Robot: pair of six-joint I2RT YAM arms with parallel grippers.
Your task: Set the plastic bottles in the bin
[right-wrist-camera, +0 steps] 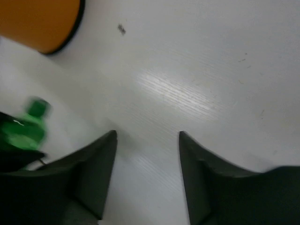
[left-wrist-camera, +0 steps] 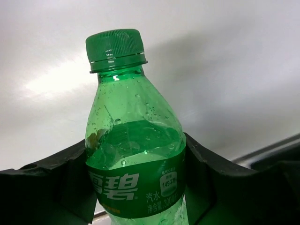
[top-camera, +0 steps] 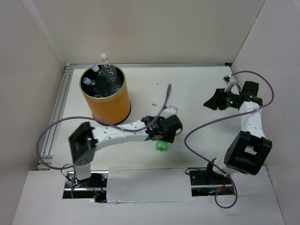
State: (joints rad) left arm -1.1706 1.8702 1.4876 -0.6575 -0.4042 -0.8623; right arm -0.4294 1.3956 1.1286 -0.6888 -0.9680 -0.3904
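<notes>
My left gripper (top-camera: 165, 136) is shut on a green plastic bottle (top-camera: 162, 146) near the table's middle. In the left wrist view the green bottle (left-wrist-camera: 133, 150) fills the frame, cap up, with a black finger (left-wrist-camera: 208, 173) on each side of its label. The orange bin (top-camera: 107, 101) stands at the back left with several clear bottles (top-camera: 104, 75) with blue and white caps sticking out of it. My right gripper (top-camera: 213, 101) is open and empty over bare table at the right; in its wrist view the fingers (right-wrist-camera: 101, 159) stand apart, and the green bottle (right-wrist-camera: 26, 131) and the bin's base (right-wrist-camera: 42, 21) show at left.
White walls enclose the table on the left, back and right. An aluminium rail (top-camera: 54, 112) runs along the left edge behind the bin. Purple cables (top-camera: 206, 124) loop over the table from both arms.
</notes>
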